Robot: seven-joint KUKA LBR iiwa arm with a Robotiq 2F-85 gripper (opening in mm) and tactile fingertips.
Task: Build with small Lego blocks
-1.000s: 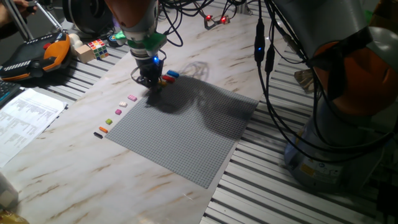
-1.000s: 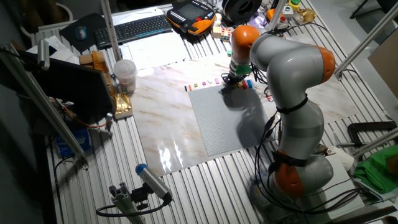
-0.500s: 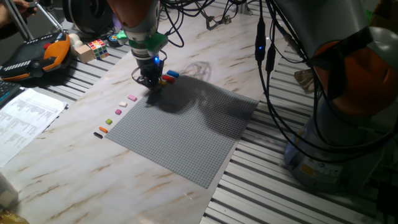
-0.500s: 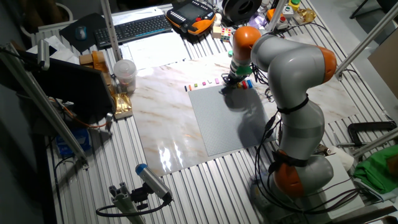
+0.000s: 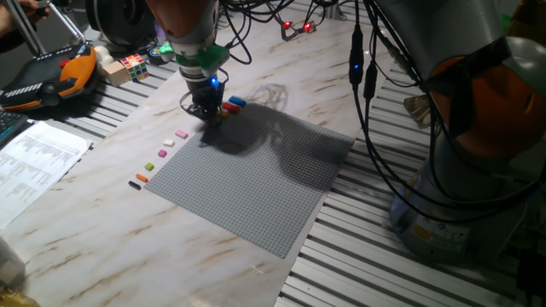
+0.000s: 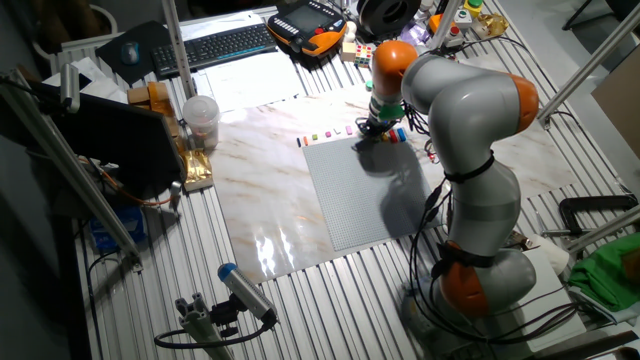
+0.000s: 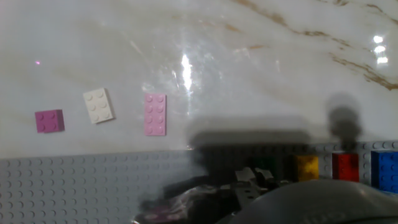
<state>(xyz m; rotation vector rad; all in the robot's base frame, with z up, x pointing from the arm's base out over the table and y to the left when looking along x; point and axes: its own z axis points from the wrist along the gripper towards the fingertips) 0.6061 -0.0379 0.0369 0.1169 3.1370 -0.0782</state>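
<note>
Right now the hand sits low over the far edge of the grey baseplate, and whether its fingers are apart or together cannot be told. Just beside it at that edge lie the yellow brick, red brick and blue brick. Off the baseplate on the marble worktop lie the pink brick, white brick and magenta brick, apart from one another.

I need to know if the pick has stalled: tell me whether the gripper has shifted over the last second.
No. In one fixed view the gripper sits at the same spot beside the blue brick, at the baseplate's far corner, as before.
</note>
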